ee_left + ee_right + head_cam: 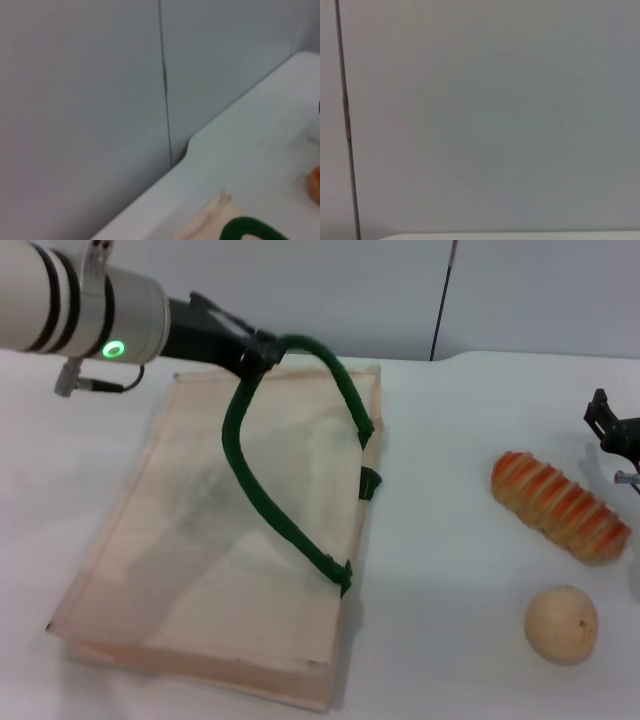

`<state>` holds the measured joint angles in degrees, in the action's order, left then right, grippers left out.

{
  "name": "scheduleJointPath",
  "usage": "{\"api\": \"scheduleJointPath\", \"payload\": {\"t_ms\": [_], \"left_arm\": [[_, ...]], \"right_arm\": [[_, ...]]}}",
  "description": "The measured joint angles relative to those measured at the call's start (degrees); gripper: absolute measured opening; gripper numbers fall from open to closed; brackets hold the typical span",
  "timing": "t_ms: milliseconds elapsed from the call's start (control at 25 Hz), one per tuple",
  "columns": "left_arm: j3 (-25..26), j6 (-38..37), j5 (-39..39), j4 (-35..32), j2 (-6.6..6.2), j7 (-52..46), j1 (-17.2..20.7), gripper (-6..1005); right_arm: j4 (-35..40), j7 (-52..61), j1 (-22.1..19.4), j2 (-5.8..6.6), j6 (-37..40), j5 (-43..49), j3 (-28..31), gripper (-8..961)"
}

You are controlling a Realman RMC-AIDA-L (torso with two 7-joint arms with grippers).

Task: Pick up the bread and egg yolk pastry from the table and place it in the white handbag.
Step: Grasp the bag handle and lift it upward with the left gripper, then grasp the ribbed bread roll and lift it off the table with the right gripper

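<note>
The left gripper (262,350), a black claw on a silver-and-white arm with a green light ring, reaches in from the robot's left and is clenched on the top of the dark green loop handle (262,495) of the white handbag (170,570), a large flat rectangular cream fabric tote; the handle rises from the bag's open edge up to the fingers in a tall arch, so that edge of the fabric is lifted while the rest of the bag lies flat on the white table (450,440), stretching from below the gripper toward the robot; a second bit of green strap (369,482) shows at the bag's edge, below and to the right of the gripper.

The bread (560,506), an elongated tan loaf with a ridged top crossed by orange-red stripes, lies well apart from the left gripper, far to its right and nearer the robot, past the bag's open edge; the egg yolk pastry (561,624), a small smooth round pale-tan ball, rests just beyond the loaf toward the robot, apart from it and not touching.

The right gripper (615,430), a dark mechanism at the right edge of the head view, hangs just beside the far end of the loaf; whether its fingers are spread or closed cannot be told.

The left wrist view shows a grey wall panel (100,100), a curl of the green handle and a corner of cream fabric; the right wrist view shows only wall.
</note>
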<state>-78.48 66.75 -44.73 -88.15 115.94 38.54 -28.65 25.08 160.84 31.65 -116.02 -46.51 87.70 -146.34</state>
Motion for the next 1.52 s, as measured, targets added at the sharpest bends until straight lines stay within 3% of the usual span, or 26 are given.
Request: {"api": "scheduleJointPath", "payload": {"t_ms": [400,1080,1520], "left_arm": [[0.6,4.7,-2.2,-9.5,0.05,-0.5,1.8,117],[7.7,15.9,-1.3,-26.7,0.06,-4.5,1.1,115],[11.6,20.9,-0.7,-28.1,-0.03,-5.5,-2.2,112]], "right_arm": [[-0.6,0.0,0.2,0.05,1.4,0.0,0.3,879],[-1.6,-0.1,0.8,0.09,3.3,0.0,0.0,880],[-1.5,-0.1,0.9,0.09,4.5,0.8,0.0,880]]}}
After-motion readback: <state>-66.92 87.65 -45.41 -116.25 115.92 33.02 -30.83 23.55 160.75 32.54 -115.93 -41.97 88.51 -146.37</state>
